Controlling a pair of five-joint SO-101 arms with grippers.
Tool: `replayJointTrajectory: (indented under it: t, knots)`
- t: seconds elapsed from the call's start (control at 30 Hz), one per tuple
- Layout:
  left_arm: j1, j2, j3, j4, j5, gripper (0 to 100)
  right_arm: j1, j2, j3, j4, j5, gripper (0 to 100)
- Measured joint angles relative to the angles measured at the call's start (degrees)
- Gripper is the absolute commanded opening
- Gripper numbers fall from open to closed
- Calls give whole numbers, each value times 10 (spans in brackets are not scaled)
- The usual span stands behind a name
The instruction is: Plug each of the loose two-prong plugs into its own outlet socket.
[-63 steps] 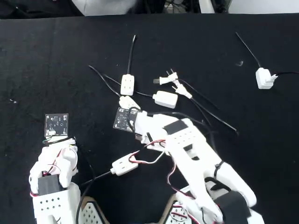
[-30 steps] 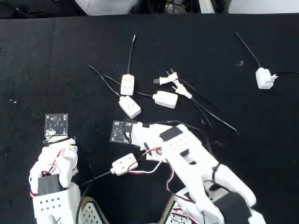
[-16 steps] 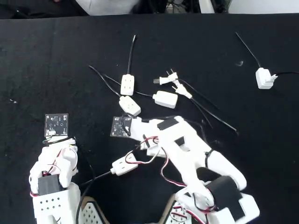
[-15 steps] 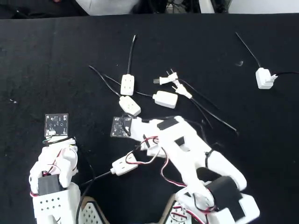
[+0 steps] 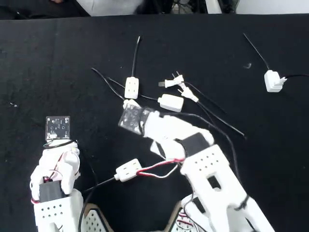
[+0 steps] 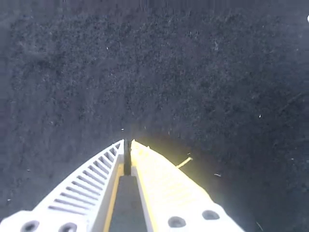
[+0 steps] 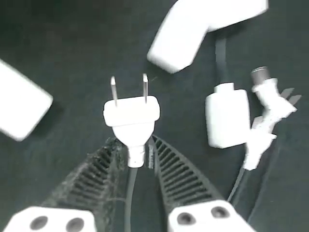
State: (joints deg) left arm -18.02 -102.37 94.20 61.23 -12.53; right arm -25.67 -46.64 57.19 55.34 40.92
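Observation:
My right gripper is shut on the neck of a white two-prong plug, whose prongs point away from it. Around the plug lie three white outlet sockets: one ahead, one to the side, one on the other side. In the high view the right gripper hangs by the outlet cluster, near an outlet and another. Two loose plugs lie beyond. My left gripper is shut and holds nothing, over bare black table.
A fourth outlet with a black cord lies near the table's front, between the arms. A white adapter sits at the far right. Black cords cross the middle. The left arm rests at the front left.
The right arm has risen, and now partly covers the outlet that lay nearest it. The left arm has kept still.

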Motion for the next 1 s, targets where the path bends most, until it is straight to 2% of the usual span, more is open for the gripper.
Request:
replayJointTrajectory:
  t: [0.17, 0.3, 0.5, 0.57, 0.77, 0.87, 1.0]
  knots:
    - [0, -1, -108, -34, 7, 29, -6, -21, 52, -98, -84, 11]
    - [32, -5, -166, -70, 84, 29, -28, -23, 86, -162, -149, 11]
    - [209, 2, -173, -108, 126, 29, -37, -23, 93, -175, -163, 11]
    - [246, 4, -173, -128, 137, 29, -37, -23, 99, -177, -164, 11]
    - [284, 84, -179, -222, 142, 29, -37, -23, 121, -212, -164, 11]
    - [316, 164, -186, -273, 142, 29, -37, -23, 121, -217, -164, 11]
    - [360, 268, -226, -303, 146, 29, -37, -23, 121, -218, -164, 11]
